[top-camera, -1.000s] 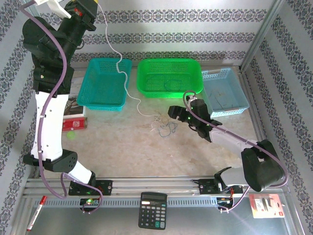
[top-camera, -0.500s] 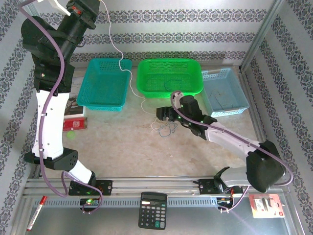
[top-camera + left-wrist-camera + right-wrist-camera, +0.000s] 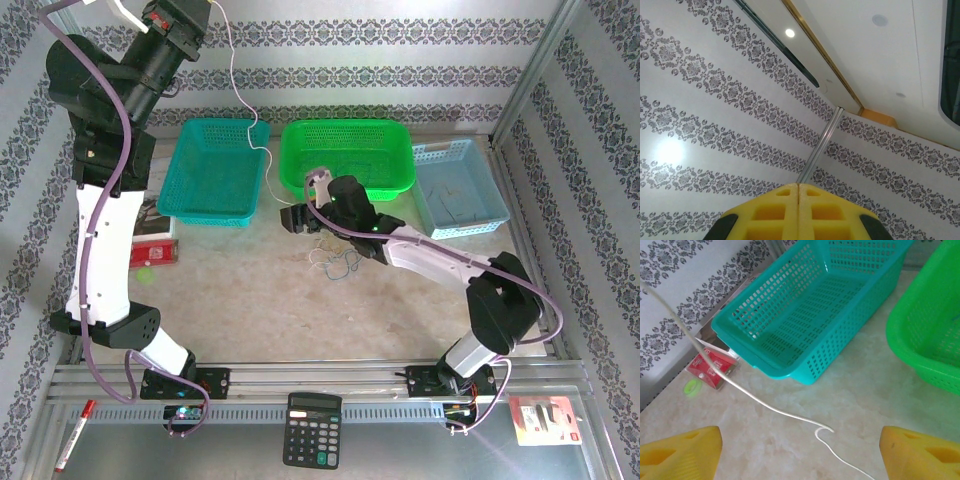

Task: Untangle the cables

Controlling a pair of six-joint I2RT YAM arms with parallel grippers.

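A small tangle of thin bluish, yellow and whitish cables point(image 3: 338, 260) lies on the table in front of the green basket point(image 3: 346, 157). One whitish cable point(image 3: 262, 152) rises from it, past the teal basket point(image 3: 213, 170), up to my left gripper point(image 3: 203, 10), which is raised high and shut on it. In the left wrist view the yellow fingers point(image 3: 798, 186) press together, facing the wall. My right gripper point(image 3: 292, 218) hovers open just left of the tangle. In its own view the whitish cable point(image 3: 765, 406) crosses the table between its spread jaws point(image 3: 800, 455).
A light blue basket point(image 3: 460, 190) stands at the right. A red packet point(image 3: 152, 247) and a small green ring point(image 3: 692, 386) lie left of the teal basket point(image 3: 815, 305). A calculator point(image 3: 312, 430), marker point(image 3: 72, 437) and red card point(image 3: 545, 418) sit on the near ledge.
My right gripper has swept left, from right of the tangle across it to the gap between the teal and green baskets. The whitish cable has been drawn a little straighter.
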